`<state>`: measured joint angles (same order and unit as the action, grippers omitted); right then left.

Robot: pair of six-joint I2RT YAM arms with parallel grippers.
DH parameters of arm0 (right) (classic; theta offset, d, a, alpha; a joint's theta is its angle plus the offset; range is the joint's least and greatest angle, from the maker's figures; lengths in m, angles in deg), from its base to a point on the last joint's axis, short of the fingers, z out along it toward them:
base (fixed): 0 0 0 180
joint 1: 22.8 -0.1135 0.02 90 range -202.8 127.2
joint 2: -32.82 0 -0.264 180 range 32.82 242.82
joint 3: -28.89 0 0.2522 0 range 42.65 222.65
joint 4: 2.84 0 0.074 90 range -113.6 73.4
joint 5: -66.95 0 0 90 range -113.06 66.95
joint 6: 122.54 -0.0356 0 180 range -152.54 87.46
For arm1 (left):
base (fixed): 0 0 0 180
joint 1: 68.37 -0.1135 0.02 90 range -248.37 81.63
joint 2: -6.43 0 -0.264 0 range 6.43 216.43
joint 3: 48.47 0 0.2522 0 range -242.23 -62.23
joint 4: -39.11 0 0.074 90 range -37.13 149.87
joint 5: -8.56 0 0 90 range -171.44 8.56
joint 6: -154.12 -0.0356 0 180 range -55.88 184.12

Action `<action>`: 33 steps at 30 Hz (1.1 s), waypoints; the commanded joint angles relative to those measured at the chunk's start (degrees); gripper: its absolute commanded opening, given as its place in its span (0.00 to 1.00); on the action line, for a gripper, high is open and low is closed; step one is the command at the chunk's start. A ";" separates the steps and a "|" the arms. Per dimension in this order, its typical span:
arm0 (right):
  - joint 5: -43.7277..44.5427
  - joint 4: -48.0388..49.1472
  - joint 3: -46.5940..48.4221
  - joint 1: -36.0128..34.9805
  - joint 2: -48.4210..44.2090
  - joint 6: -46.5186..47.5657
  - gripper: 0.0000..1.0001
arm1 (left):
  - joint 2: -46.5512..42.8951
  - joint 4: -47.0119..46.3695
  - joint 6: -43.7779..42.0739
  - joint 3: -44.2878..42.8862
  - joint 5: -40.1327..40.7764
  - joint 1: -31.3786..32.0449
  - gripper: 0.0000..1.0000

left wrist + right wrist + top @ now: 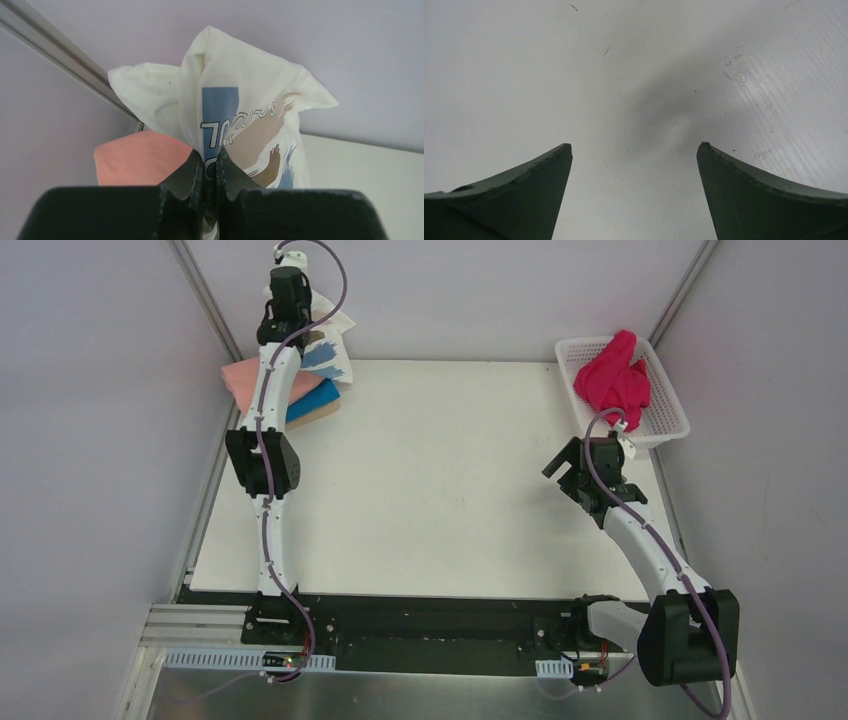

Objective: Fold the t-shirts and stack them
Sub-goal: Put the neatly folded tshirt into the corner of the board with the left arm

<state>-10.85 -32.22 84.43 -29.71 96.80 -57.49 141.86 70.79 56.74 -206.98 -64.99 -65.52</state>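
White tabletop (450, 490) between pale grey walls is the work surface; the stack at its far-left corner is my reference. My left gripper (210, 167) is clamped on a gathered fold of the printed white t-shirt (240, 85), which hangs bunched directly above the stack. The stack consists of the salmon-pink t-shirt (245, 380) and the bright blue t-shirt (312, 398); the salmon-pink one lies on top of the blue one. My right gripper (634, 165) is spread wide and empty over bare table, well right of the stack. The magenta t-shirt (615, 380) lies crumpled in the basket (672, 425), further right again. Judged step: setting the printed shirt on the stack. Procedure: centre the cloth over the stack, lower the hanging end first, release only once the cloth is supported, then withdraw straight up so my fingers do not drag the fold open.
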 commanded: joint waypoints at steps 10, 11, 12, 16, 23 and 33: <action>1.10 1.21 3.28 0.40 2.63 0.93 0.99 | -5.09 -4.90 7.18 -0.55 1.65 -6.64 0.00; 1.08 1.22 3.27 0.34 2.71 0.94 0.99 | -5.09 -4.88 8.08 -0.11 2.11 -7.13 0.00; 1.07 1.13 3.30 0.40 2.80 0.95 0.99 | -5.20 -4.82 9.16 0.69 2.32 -7.61 0.00; 1.06 1.12 3.41 0.36 3.05 0.96 0.99 | -7.09 -4.65 11.70 5.17 2.87 -9.81 0.00; 0.60 0.91 3.83 0.35 4.11 0.89 0.99 | -8.62 -4.29 15.24 13.92 2.56 -12.64 0.00; 0.91 0.44 4.26 0.41 4.81 0.93 0.99 | -5.70 -2.28 21.32 17.05 -1.77 -16.97 0.00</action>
<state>-10.85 -32.26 86.11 -29.71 101.22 -57.27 138.30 69.69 74.43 -189.75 -65.08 -80.69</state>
